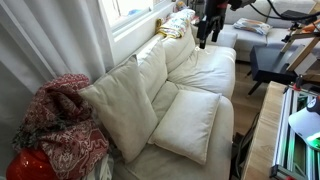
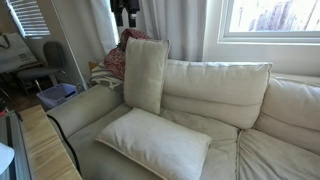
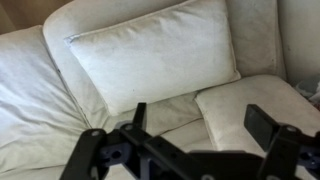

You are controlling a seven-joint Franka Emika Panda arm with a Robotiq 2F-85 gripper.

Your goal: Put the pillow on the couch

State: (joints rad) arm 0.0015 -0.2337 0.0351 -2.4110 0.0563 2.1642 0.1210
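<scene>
In the wrist view the claw [image 3: 200,115] is seen spread wide with nothing held in it, and the couch [image 3: 30,110] is spread out beyond it. In an exterior view a smaller cream cushion [image 2: 155,142] is laid flat on the front of the seat. Behind it the pillow [image 2: 147,75] is propped upright against the back cushions at the armrest end. A red patterned blanket [image 2: 118,55] is heaped beyond.

Pillow [image 1: 118,112] upright on couch [image 1: 210,72]; dark tool [image 1: 204,38], apparently, above far end

Soft daylight from the window [image 2: 268,16], panes blown white; gentle shadows across the couch [image 2: 215,90]; wrist view dimmer, slightly blurred
</scene>
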